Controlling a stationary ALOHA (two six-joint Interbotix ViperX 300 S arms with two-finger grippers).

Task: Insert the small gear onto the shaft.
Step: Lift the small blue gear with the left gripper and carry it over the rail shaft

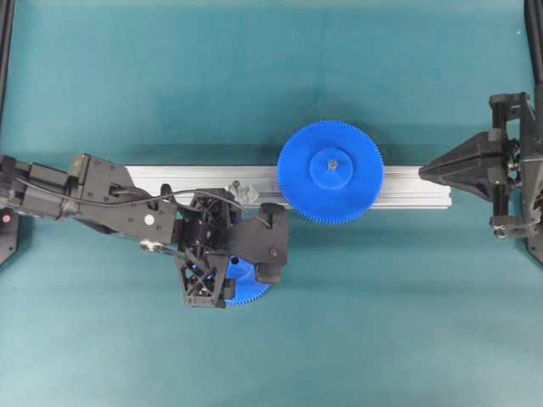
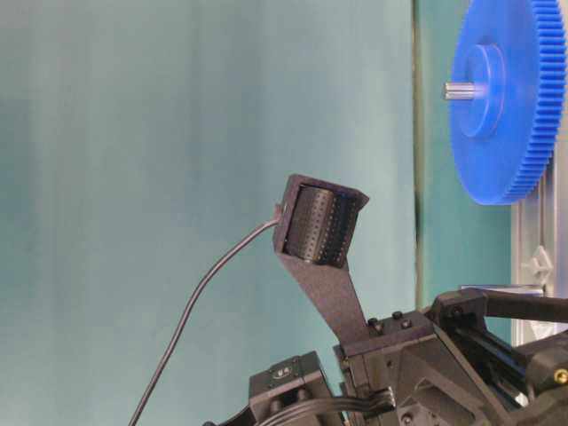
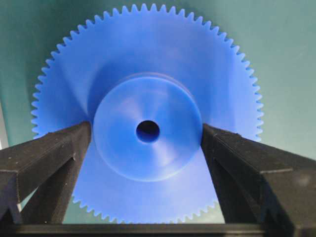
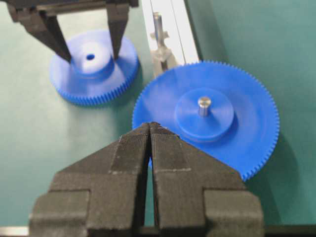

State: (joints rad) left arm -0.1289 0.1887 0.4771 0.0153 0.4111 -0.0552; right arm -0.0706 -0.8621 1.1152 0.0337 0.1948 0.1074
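The small gear (image 3: pixel 148 128), a blue plastic toothed disc, lies flat on the teal mat, its raised round hub straddled by the wide-open left gripper (image 3: pixel 146 136). The right gripper (image 4: pixel 149 129) is pressed closed, empty. The thin metal shaft (image 4: pixel 157 23) stands bare on the ribbed aluminium rail (image 1: pixel 187 180).

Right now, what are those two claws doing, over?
Left gripper open, straddling small gear's hub. Right gripper shut, empty, parked by big gear. Shaft bare, nothing blocking it.

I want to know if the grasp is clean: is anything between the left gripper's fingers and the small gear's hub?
No. In the left wrist view the open left gripper straddles the small gear hub, nothing between.
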